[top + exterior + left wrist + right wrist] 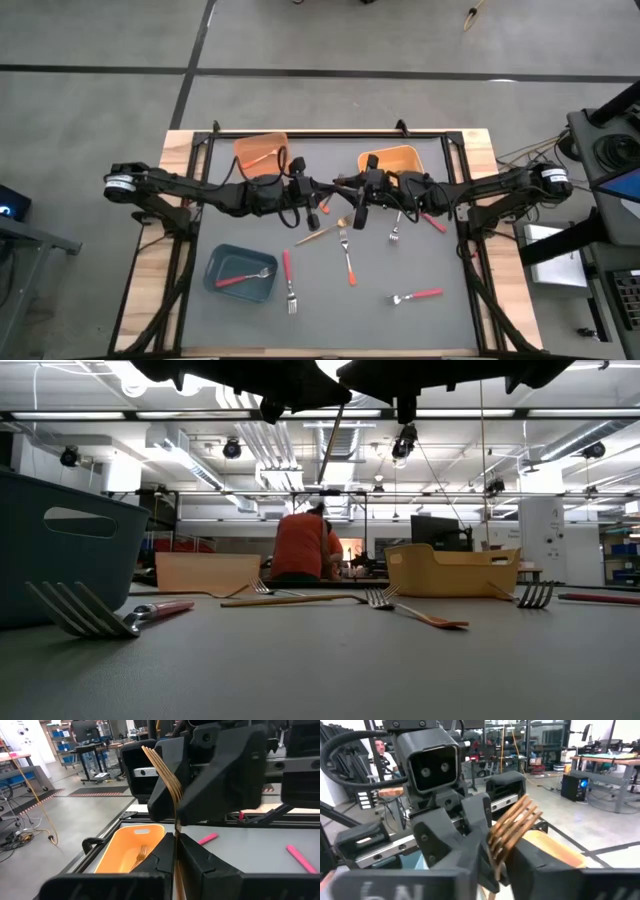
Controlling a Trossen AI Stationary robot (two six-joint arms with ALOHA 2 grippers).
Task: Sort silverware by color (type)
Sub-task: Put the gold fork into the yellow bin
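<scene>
The left gripper (pixel 176 851) is clamped on a gold fork (pixel 167 777), tines up at centre frame. Facing it, the right gripper (pixel 492 862) pinches the same fork above the mat (pixel 430 325), near the yellow-orange bin (pixel 392 158).

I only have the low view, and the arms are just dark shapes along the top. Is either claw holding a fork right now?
Observer: Yes. The left claw is shut on a gold fork, tines pointing up.
Operator: Where is the right claw?
Observer: The right claw faces the left one above the middle of the table, right up against that fork.
Operator: I only see the teal bin's wall. Is anything in it?
Observer: One red-handled fork lies in the teal bin.
</scene>
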